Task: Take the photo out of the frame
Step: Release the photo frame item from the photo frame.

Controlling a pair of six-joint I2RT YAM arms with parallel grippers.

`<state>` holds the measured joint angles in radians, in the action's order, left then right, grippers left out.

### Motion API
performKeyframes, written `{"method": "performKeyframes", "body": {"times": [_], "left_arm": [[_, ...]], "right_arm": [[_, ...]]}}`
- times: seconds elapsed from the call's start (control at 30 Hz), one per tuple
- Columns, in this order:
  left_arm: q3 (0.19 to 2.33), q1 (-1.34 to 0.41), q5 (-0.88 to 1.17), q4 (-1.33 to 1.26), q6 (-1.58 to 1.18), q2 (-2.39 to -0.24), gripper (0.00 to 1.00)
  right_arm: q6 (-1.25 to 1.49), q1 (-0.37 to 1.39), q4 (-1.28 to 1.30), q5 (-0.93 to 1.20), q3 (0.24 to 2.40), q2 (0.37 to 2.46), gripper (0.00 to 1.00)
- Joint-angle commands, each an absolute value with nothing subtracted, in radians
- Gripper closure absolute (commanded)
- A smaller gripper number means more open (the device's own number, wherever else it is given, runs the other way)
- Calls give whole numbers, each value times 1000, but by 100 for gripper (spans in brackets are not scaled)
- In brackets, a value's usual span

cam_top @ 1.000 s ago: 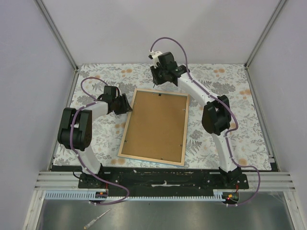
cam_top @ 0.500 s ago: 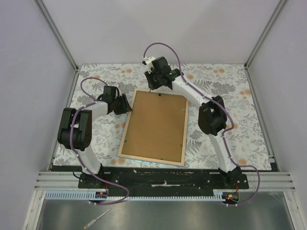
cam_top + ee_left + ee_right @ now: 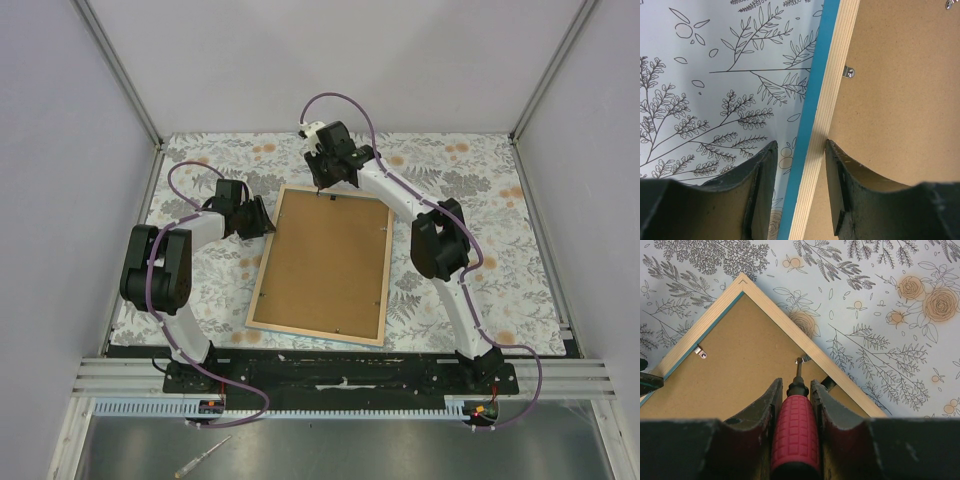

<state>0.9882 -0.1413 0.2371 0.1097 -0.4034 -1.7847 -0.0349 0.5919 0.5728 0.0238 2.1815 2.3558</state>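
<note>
The frame (image 3: 316,334) lies face down mid-tabletop (image 3: 470,200), with pale wood rails, blue sides and the photo (image 3: 325,260) showing its brown board back. My right pincer (image 3: 796,385) clenches a red screwdriver (image 3: 795,425) at the far-edge clip (image 3: 802,359). My left pincer (image 3: 799,150) is released, astride the left rail.

The top camera looks down on the whole surface (image 3: 500,250); both wrist cameras sit close over the frame's (image 3: 315,333) edges.
</note>
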Motion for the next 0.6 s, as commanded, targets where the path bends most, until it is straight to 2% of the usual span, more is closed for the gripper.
{"method": "performKeyframes", "body": {"times": [0.0,0.57], "left_arm": [[962,-133,203,144,-423,-1790,50],[959,-127,201,147,-423,-1782,50]], "right_arm": [[-43,592,561,9,2240,2362,100],[-89,592,594,-5,2214,2355,100]]}}
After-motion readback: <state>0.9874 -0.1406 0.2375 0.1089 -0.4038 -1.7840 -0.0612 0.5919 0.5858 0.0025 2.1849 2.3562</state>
